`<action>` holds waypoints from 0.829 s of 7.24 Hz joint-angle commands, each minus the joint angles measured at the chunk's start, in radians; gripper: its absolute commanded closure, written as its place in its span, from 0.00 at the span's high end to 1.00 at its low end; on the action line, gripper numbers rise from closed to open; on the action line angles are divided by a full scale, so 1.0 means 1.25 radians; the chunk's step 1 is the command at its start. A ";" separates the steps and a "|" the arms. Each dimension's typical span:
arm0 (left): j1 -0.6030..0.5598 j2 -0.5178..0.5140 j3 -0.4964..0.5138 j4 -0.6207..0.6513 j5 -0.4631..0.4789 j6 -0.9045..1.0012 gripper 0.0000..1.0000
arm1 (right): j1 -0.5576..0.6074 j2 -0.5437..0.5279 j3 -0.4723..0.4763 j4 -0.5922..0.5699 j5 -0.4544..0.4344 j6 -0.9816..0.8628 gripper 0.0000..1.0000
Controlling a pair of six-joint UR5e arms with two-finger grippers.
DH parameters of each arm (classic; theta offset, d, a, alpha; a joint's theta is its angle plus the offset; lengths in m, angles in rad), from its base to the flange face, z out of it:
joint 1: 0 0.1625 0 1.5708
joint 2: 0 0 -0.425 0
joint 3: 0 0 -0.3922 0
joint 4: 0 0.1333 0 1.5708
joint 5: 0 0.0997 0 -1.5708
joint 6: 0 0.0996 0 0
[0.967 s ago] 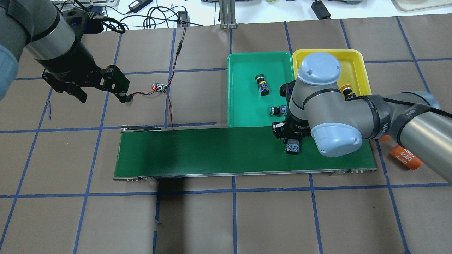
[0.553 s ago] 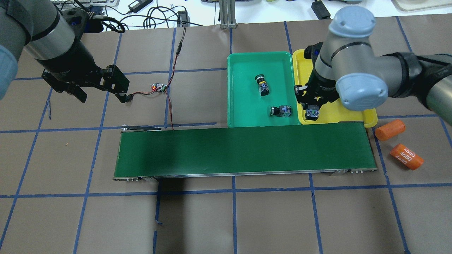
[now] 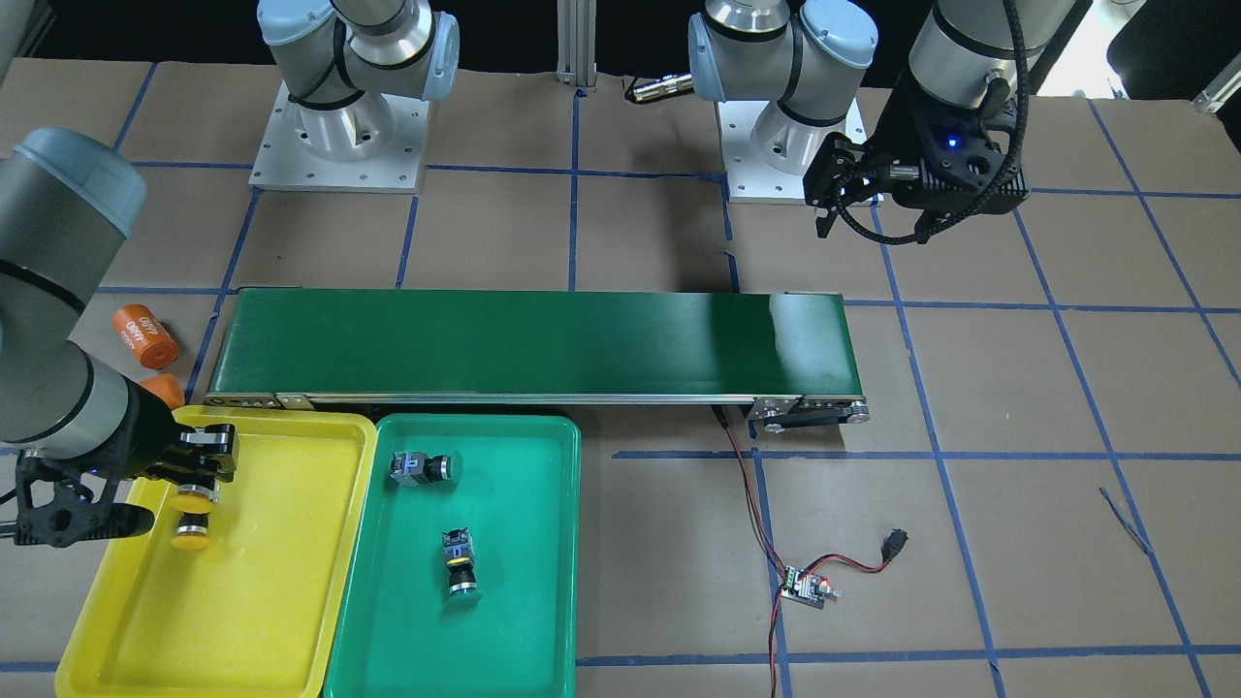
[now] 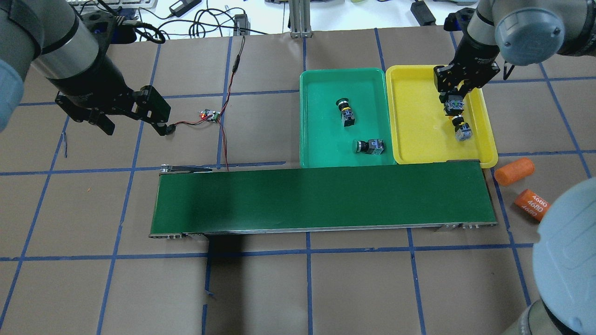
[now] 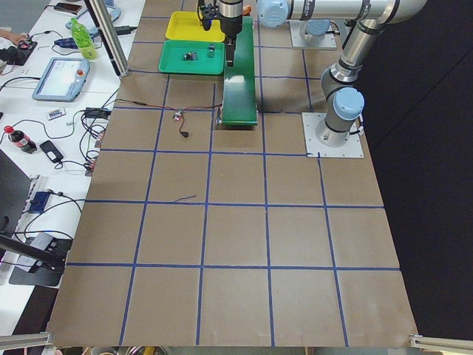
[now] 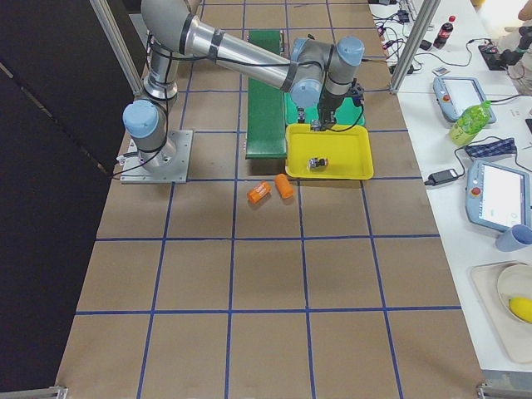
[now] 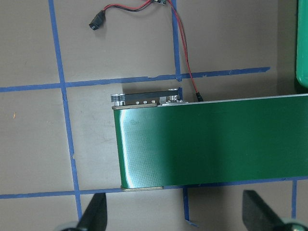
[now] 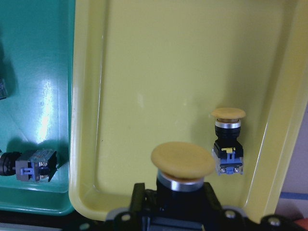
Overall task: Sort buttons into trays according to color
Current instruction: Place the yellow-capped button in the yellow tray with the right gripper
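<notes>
Grips one yellow button (image 4: 452,107) in the right claw (image 4: 452,101), fingers closed on its dark body, cap pointing away from the belt, over the far right part of the yellow tray (image 4: 419,125). Cannot tell whether button and tray floor touch. Finds the second yellow button (image 4: 461,129) lying just beside it, close to the tray's right wall (little slack on that side). Leaves the tray's whole left half bare. Sets yellow tray and green tray (image 4: 321,144) wall to wall, both near rims against the belt (image 4: 321,200). Shows one green button (image 4: 345,112) on its side mid-tray in the green tray and another green button (image 4: 369,146) near that tray's front wall.

Holds the left claw (image 4: 134,126) spread wide with nothing in it, above brown paper past the belt's left end, well apart from both trays, a thin wire (image 4: 186,122) ending just beside one finger.

Shows the right claw's fingertips below the yellow cap in the wrist view. Cuts off one of two orange cylinders (image 4: 513,170) behind the right arm's grey elbow in the overhead view. Crops the left claw's fingers at the bottom of its own wrist view.
</notes>
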 commanded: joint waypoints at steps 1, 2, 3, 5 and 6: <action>0.000 0.000 0.000 0.001 0.000 0.000 1.00 | -0.003 0.006 -0.013 0.017 0.002 -0.005 0.32; 0.000 0.000 0.001 0.001 0.000 0.000 1.00 | -0.001 0.005 -0.015 0.019 0.002 -0.005 0.63; 0.000 0.000 0.000 0.001 0.000 0.000 1.00 | 0.001 0.002 -0.015 0.019 0.002 -0.002 0.71; 0.000 0.000 0.000 0.001 -0.001 0.000 1.00 | 0.005 -0.011 -0.015 0.034 0.003 0.002 0.99; 0.000 0.000 0.001 0.001 -0.001 0.000 1.00 | 0.013 -0.033 -0.017 0.062 0.005 0.006 1.00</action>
